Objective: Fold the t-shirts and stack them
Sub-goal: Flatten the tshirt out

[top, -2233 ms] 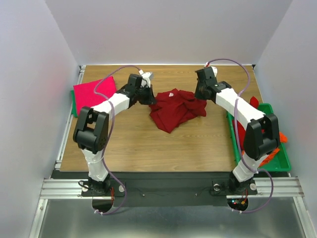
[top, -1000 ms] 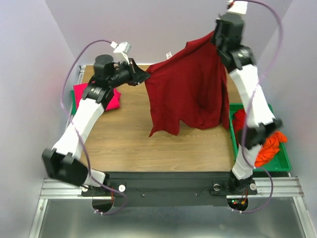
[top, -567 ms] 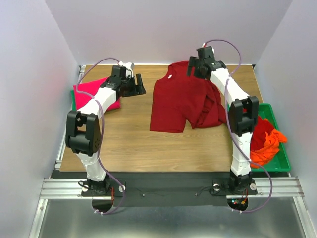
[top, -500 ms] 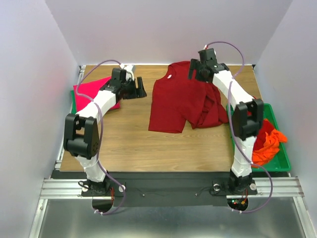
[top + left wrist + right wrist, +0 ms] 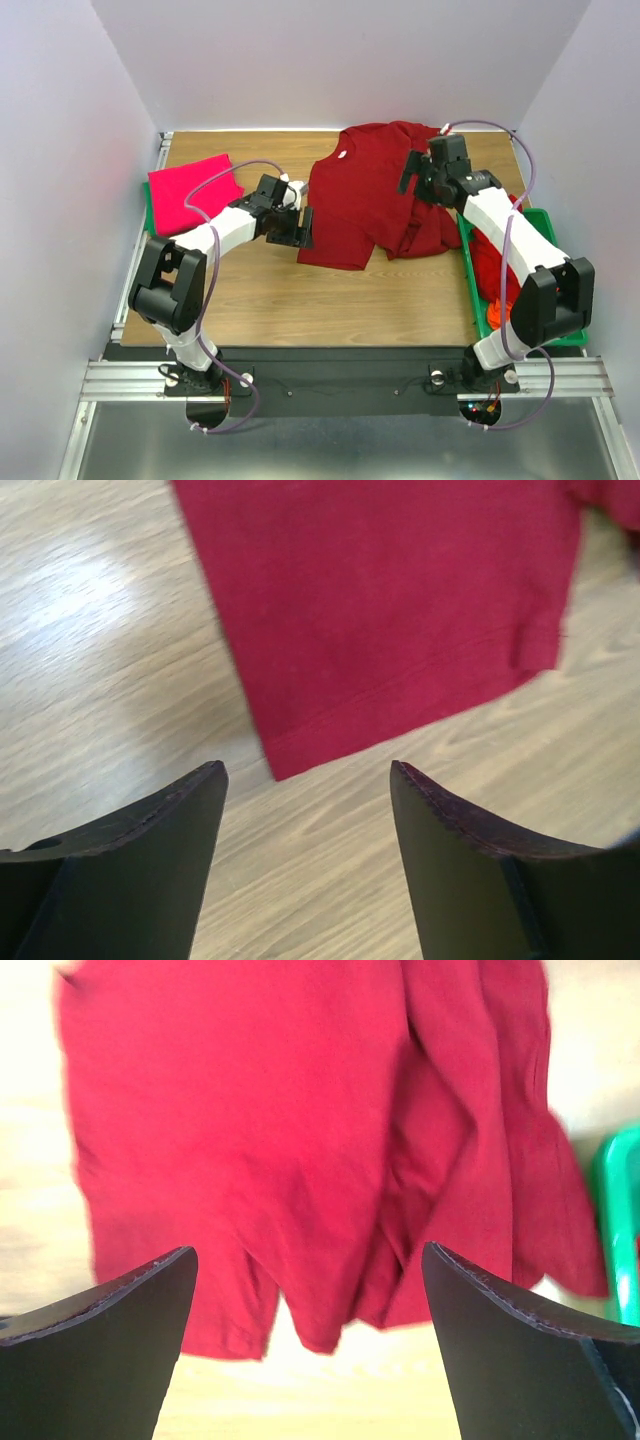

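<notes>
A dark red t-shirt [image 5: 350,200] lies spread on the wooden table, neck toward the back, its right side bunched in folds [image 5: 425,225]. My left gripper [image 5: 303,228] is open just off the shirt's near left hem corner [image 5: 390,610]; bare wood shows between its fingers [image 5: 160,850]. My right gripper [image 5: 415,172] hovers open over the rumpled right part of the shirt [image 5: 280,1140], holding nothing. A folded pink t-shirt [image 5: 188,192] rests at the table's left edge. More shirts, dark red [image 5: 490,262] and orange [image 5: 494,318], lie in the tray on the right.
The green tray [image 5: 545,338] sits along the table's right edge, its rim [image 5: 620,1220] also showing in the right wrist view. A green edge [image 5: 148,215] peeks out under the pink shirt. Grey walls close in the back and sides.
Both grippers held the dark red shirt up in the air, then opened and let it drop flat. Since then the left gripper has moved to the near left hem and the right has pulled back rightward.
</notes>
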You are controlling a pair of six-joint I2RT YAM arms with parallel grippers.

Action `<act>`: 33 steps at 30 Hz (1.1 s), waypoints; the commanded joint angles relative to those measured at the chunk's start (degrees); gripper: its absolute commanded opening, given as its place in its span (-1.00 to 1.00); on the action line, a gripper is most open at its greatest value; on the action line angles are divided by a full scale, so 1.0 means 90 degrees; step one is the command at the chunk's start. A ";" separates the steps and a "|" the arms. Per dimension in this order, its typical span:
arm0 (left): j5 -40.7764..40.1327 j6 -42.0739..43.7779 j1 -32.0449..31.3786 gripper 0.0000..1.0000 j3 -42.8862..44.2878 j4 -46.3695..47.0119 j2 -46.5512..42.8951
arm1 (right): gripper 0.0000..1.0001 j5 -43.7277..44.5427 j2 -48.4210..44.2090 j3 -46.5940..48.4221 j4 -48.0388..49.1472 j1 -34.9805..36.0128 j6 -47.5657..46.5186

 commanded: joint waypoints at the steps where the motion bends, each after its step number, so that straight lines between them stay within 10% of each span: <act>1: -0.0800 -0.0231 -0.0067 0.58 -0.0101 -0.0032 -0.0021 | 0.98 -0.0144 -0.0296 -0.0287 0.0173 0.0030 0.0290; 13: -0.1513 -0.0221 -0.0682 0.54 0.0153 -0.0140 0.0673 | 0.98 -0.0154 -0.1224 -0.1449 0.0173 0.0030 0.0622; 33: -0.2881 0.0374 -0.1141 -0.38 0.0572 -0.0472 0.1395 | 0.98 -0.0233 -0.1243 -0.1703 0.0173 0.0030 0.0876</act>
